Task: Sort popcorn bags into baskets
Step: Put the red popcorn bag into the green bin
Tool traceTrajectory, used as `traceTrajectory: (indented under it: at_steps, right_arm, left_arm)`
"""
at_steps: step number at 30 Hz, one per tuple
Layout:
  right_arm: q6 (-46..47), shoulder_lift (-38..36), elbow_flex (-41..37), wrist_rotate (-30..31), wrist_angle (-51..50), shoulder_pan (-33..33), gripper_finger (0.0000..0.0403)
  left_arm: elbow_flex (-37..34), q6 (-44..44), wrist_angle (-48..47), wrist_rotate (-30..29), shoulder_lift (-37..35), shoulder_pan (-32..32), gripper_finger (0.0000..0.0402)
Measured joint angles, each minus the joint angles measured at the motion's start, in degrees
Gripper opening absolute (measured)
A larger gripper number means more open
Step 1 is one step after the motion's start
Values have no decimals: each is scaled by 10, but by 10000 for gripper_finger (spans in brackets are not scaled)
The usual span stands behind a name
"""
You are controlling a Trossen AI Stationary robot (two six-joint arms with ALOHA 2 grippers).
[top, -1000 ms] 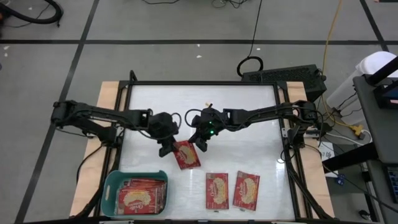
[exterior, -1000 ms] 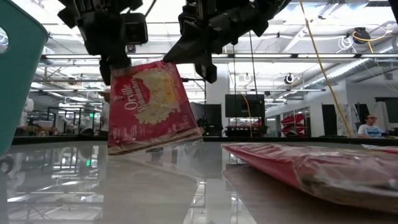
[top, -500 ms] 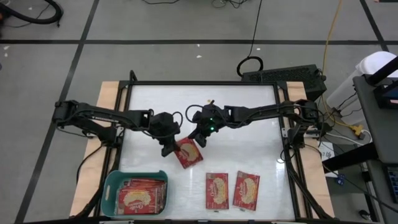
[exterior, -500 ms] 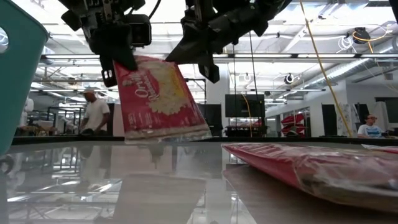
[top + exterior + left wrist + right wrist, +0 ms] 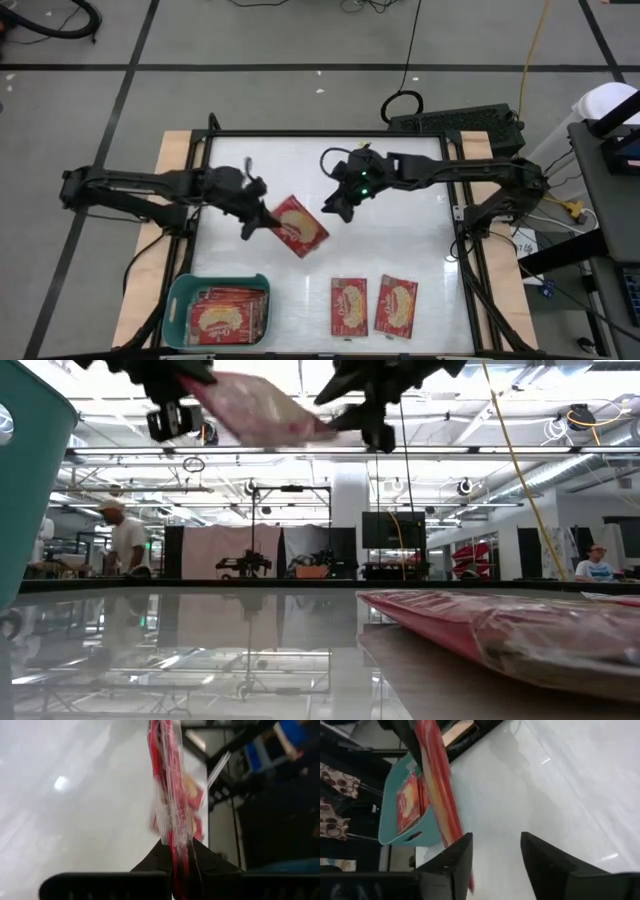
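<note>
Popcorn bag [image 5: 299, 226], flat, red, glossy film with a crimped clear seam, hangs above mid-counter, pinched at one edge by the left hand [image 5: 257, 216], fingers pressed together on the seam. Right hand [image 5: 338, 205] sits just beside the bag's far edge, fingers spread, apparently not touching it, though the overhead view is tight there. Two bags [image 5: 349, 305] lie flat near the counter's [image 5: 400, 180] front edge. Teal plastic basket [image 5: 178, 305], rounded corners, at the front left corner, holds more bags.

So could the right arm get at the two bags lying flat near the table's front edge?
Probably yes: the right gripper is open and empty, and nothing lies between it and the two bags.
</note>
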Motion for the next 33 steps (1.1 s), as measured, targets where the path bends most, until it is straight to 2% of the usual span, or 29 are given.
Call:
traceTrajectory:
  at_steps: [6, 13, 18, 23, 33]
  right_arm:
    - [29, -52, 0, 0, -13, 1, 171]
    - [89, -70, 0, 2, 37, 13, 171]
    - [123, -69, 0, 0, 83, 21, 171]
    - [173, -69, 0, -1, 122, 24, 171]
    - [202, -69, 0, -30, 133, 21, 172]
  left_arm:
    - [0, -34, 0, -55, -78, 0, 19]
    - [0, -67, 10, -115, -141, -1, 21]
    - [0, -91, 38, -143, -161, -27, 22]
    - [0, -94, 47, -202, -164, -70, 23]
    - [0, -90, 50, -267, -161, -122, 23]
